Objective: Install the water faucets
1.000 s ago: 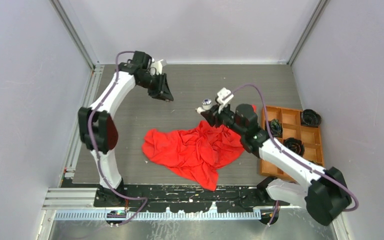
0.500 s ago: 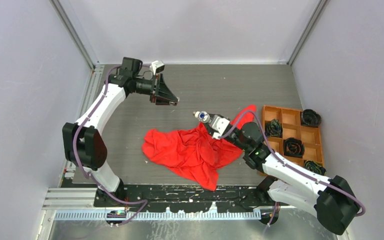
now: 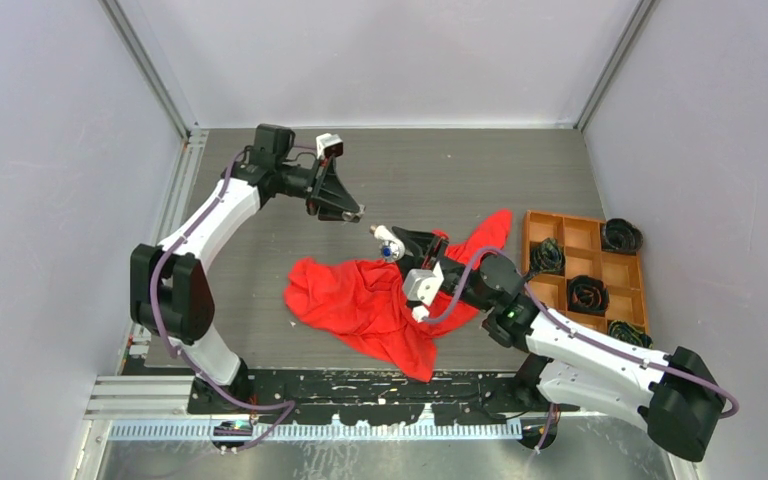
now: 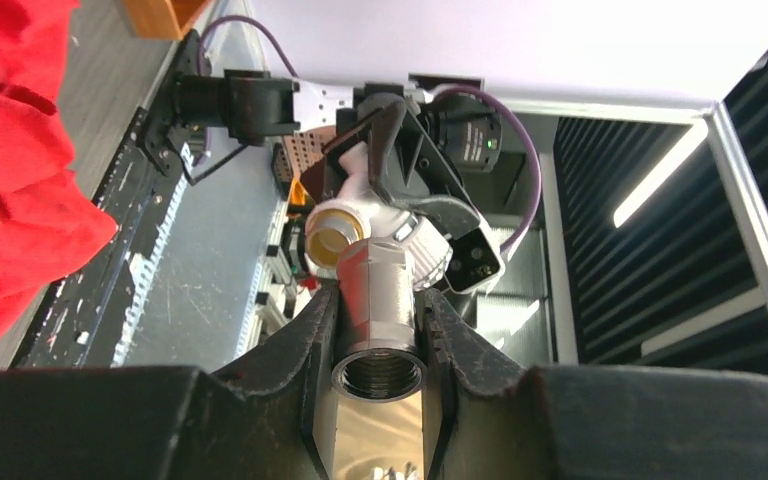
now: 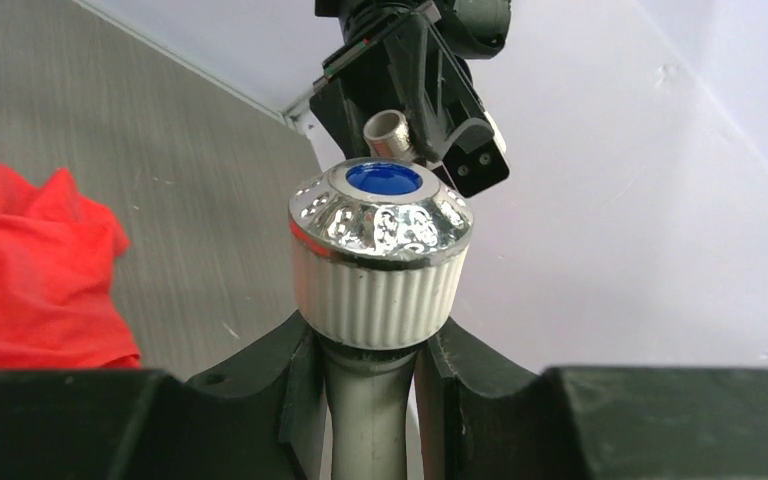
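L gripper [image 4: 378,322] clamps fitting [image 4: 380,290]; R gripper [image 5: 370,352] clamps tap [image 5: 380,245] by stem. I see tip [image 4: 332,238] facing fitting, seemingly just apart, near cloth [image 3: 360,300].

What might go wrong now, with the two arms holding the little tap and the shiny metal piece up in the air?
1. The brassy tip of the tap looks off line with the metal fitting, so the threads may miss or jam.
2. Each piece is only pinched between narrow jaws, so a hard push could twist one or make it slip.
3. A dropped piece might fall into the folds of the red cloth and hide.
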`<action>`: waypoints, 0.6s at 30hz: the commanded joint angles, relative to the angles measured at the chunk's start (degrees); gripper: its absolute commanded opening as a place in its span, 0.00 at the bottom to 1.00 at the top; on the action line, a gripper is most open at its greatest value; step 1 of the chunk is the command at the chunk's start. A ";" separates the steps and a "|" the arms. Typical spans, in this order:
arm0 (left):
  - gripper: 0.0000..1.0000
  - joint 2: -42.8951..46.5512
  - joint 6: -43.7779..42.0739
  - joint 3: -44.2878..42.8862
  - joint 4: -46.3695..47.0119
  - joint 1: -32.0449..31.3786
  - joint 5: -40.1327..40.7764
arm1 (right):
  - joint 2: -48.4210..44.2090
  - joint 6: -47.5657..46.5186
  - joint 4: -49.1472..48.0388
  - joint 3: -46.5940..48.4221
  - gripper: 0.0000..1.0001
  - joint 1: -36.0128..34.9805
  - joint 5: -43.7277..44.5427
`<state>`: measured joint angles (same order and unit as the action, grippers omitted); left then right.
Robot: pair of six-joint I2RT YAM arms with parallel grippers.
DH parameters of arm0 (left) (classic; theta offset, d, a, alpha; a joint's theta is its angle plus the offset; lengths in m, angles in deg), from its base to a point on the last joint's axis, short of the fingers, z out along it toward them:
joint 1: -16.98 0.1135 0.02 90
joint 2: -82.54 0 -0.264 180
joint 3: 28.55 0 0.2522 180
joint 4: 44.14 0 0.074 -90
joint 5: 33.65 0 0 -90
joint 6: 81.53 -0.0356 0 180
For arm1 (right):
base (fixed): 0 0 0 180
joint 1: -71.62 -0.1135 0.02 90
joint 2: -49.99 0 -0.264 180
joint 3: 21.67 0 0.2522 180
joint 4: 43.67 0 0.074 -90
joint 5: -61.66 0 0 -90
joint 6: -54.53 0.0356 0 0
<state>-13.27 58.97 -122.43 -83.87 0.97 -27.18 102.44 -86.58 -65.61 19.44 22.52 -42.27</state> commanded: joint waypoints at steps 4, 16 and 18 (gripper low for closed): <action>0.00 1.25 -16.34 -2.76 -9.32 -2.46 -9.76 | -0.39 -10.33 -3.87 3.83 0.00 -0.62 3.18; 0.00 -11.32 -75.08 -21.06 -74.45 -2.84 -13.44 | -2.92 -8.66 1.10 6.35 0.00 -0.99 -0.79; 0.00 -11.54 -75.95 -21.15 -75.64 -2.98 -13.57 | -3.50 -8.82 2.10 6.58 0.00 -0.99 -1.18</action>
<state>-24.44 1.47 -140.96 -135.78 -1.76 -28.21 101.19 -94.84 -62.79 22.94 21.86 -41.62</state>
